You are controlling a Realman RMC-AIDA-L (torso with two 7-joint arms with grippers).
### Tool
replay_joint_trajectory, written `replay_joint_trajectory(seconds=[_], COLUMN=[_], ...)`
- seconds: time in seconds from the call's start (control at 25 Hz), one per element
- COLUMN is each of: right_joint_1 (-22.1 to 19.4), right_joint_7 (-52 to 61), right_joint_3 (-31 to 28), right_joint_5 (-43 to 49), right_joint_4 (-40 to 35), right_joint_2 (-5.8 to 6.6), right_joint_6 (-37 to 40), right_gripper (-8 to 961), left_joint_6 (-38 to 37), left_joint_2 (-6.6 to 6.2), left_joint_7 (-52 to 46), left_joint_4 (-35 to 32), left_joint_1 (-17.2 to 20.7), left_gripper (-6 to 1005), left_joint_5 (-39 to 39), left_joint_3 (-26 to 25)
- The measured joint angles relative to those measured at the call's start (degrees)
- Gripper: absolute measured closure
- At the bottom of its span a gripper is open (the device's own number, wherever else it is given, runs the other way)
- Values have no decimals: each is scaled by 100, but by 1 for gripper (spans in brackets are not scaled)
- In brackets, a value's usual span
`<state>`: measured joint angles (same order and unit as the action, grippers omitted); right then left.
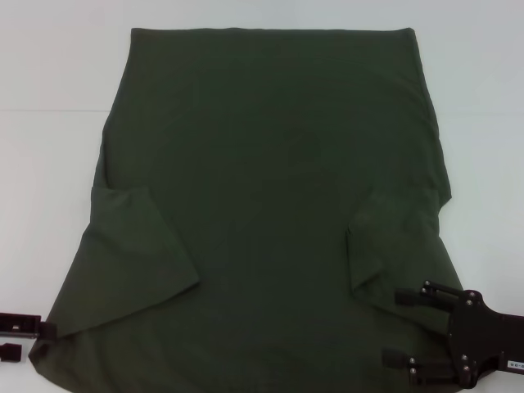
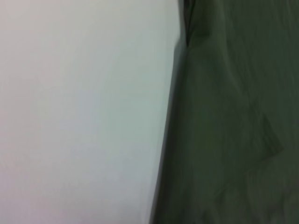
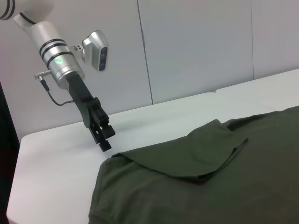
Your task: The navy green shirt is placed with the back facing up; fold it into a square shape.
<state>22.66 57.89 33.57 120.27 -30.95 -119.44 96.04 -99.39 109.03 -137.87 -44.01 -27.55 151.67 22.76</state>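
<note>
1. Right now the navy green shirt (image 1: 270, 205) lies flat on the white surface (image 1: 49, 65), plain side up, filling most of my head view. Its long axis runs from near me to far from me, with one straight end at the far side.

2. Both short sleeves look folded inward onto the body: the left sleeve (image 1: 139, 246) makes a flap on my left, the right sleeve (image 1: 389, 237) a flap on my right.

3. My left tool (image 1: 20, 340) sits at the near left corner of the shirt, just beside the cloth edge. From the right wrist view it points down at that corner (image 3: 103, 140). Its fingers are wide apart and pinch no cloth.

4. My right tool (image 1: 393, 327) hovers over the near right part of the shirt, its two fingers spread wide and holding nothing.

5. I judge that the sleeves are done and the lengthwise fold is still to come. Both tools are at the near end, one toward each side, so the cloth would travel away from me toward the far end.
</note>
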Motion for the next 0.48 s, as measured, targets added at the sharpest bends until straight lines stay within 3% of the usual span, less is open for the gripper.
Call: replay_joint_trajectory(seconds=[0.48], right_joint_1=[15], right_joint_7=[-6], right_joint_3=[0], right_joint_5=[0], right_joint_4=[23], right_joint_2=[0], right_joint_6=[-34], right_gripper=[12], left_joint_6=[220], left_joint_2=[87], left_joint_7=[94], left_joint_4=[42], left_joint_1=[-41], left_gripper=[111], left_joint_5=[4], left_joint_3=[0])
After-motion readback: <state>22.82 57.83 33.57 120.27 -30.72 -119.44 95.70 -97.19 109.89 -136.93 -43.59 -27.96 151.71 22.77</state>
